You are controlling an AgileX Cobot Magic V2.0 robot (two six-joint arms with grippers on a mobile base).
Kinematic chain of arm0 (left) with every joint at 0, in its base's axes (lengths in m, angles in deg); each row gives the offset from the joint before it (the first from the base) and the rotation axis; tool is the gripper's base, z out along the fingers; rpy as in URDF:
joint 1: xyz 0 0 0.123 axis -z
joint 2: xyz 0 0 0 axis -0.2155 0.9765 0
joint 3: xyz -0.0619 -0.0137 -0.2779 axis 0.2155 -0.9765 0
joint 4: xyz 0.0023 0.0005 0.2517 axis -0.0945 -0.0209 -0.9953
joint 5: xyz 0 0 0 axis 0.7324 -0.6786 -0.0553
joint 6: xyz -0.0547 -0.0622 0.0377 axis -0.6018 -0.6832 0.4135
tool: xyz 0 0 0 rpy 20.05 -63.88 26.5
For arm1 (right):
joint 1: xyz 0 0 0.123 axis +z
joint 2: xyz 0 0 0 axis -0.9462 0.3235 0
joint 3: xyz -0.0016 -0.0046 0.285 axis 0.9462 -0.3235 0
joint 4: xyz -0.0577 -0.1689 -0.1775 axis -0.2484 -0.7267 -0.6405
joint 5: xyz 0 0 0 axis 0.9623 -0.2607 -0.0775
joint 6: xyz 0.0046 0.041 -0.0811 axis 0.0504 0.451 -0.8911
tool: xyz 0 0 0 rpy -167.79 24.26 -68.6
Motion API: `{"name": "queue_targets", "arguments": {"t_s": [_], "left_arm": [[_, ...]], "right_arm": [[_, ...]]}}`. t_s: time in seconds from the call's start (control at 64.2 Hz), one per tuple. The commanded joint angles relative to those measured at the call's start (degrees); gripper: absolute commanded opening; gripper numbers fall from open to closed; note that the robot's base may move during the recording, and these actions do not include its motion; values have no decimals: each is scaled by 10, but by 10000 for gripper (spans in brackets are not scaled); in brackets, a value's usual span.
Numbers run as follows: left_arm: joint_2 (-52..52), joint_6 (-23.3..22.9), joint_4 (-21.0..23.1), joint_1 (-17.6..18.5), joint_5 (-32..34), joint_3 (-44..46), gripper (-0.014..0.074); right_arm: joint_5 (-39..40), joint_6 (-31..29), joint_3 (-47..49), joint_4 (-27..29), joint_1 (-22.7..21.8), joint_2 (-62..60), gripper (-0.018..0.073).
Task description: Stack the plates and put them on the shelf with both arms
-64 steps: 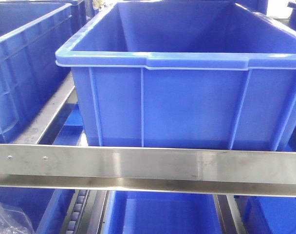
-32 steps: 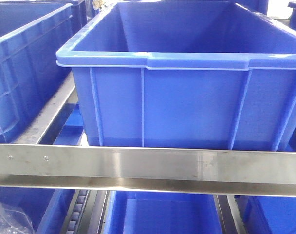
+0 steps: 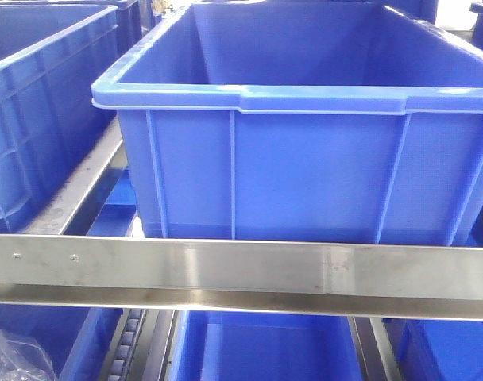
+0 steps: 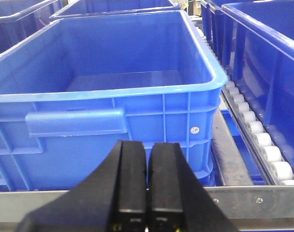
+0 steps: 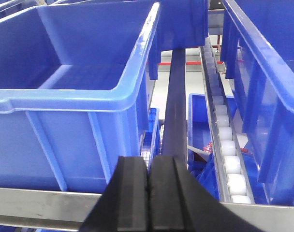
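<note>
In the front-facing view a large blue crate (image 3: 297, 135) fills the centre and right of the frame; its inside is seen to be bare as far as the walls show. At the left edge part of a second blue crate (image 3: 35, 119) is seen, its contents hidden. A steel rail (image 3: 241, 274) runs across the lower part of the frame. Below it, at the lower left, a crumpled clear plastic bag (image 3: 19, 357) lies in a lower bin, and at the lower centre another lower blue bin (image 3: 265, 345) is seen with a bare floor.

In the left wrist view the left gripper (image 4: 147, 188) is seen at the bottom centre with its two black fingers pressed together and nothing between them. It points toward an open blue crate (image 4: 108, 96), whose floor is bare. A roller track (image 4: 256, 130) runs along the right side of the frame.

In the right wrist view the right gripper (image 5: 148, 193) sits at the bottom centre, fingers closed against each other, holding nothing. A blue crate (image 5: 74, 82) occupies the left, its visible floor bare. A dark bar (image 5: 176, 106) runs away up the middle, and white rollers (image 5: 227, 150) are lined up to its right.

The plates are seen in no view, so their position and orientation cannot be told.
</note>
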Motion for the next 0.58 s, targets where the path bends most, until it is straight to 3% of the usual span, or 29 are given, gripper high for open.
{"name": "queue_targets", "arguments": {"t_s": [0.0, 0.561], "left_arm": [[-13, -4, 0, 3, 41, -2, 85], [-13, -4, 0, 3, 41, -2, 85]], "right_arm": [[55, -4, -1, -3, -3, -11, 31], [55, -4, -1, -3, -3, -11, 31]]}}
